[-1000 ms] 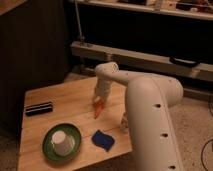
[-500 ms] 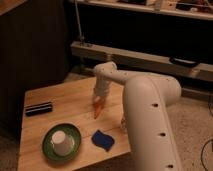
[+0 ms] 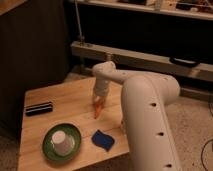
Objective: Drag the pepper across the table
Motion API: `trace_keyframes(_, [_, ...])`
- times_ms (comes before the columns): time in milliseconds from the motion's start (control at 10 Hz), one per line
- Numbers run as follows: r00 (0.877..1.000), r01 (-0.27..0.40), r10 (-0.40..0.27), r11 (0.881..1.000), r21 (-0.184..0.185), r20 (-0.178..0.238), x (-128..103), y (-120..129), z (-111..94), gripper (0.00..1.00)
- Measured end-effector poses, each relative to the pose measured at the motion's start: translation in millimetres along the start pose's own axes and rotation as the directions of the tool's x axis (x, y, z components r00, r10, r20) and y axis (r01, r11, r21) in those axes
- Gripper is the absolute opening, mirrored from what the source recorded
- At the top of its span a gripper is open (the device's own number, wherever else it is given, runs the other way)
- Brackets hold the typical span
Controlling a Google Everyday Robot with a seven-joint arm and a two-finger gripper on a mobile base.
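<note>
**Robot hand resting on an orange pepper at the middle of a wooden tabletop**

A thick, smooth white arm (image 3: 147,107) is curving in from the lower right and reaching over a pale wooden tabletop (image 3: 60,97) with visible plank grain. Its hand (image 3: 98,103) is pointing straight down near the tabletop's middle, toward the right edge. The hand is meeting the top end of a small orange pepper (image 3: 97,112), a tapered, carrot-like shape that is lying on the wood with its narrow tip pointing toward the viewer. I cannot tell whether the hand is clamped on the pepper or only touching it.

A round green plate (image 3: 48,136) is sitting at the front left, and a white cup (image 3: 62,143) is standing upside down on it. Just right of the plate, a flat blue piece with soft, wavy edges (image 3: 102,140) is lying near the front edge. A black rectangular block (image 3: 39,108) is lying at the left edge, well apart from the pepper.

Compared with half a second ago, the pepper and the hand are sitting at the same spot, and the plate, the blue piece and the black block are lying where they were.
</note>
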Motion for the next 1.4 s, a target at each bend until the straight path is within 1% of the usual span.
trace_keyframes(100, [1.0,0.002,-0.002,1.0,-0.005,0.001,-1.2,-0.9,1.4,0.35])
trace_keyframes(600, [1.0,-0.006,0.006,1.0,-0.019,0.005,-2.0,0.9,8.7,0.35])
trace_keyframes(1100, [1.0,-0.003,0.003,0.999,-0.033,-0.01,-2.4,3.8,6.2,0.35])
trace_keyframes(1400, [1.0,0.004,-0.004,0.999,-0.036,-0.011,-8.8,2.0,5.7,0.35])
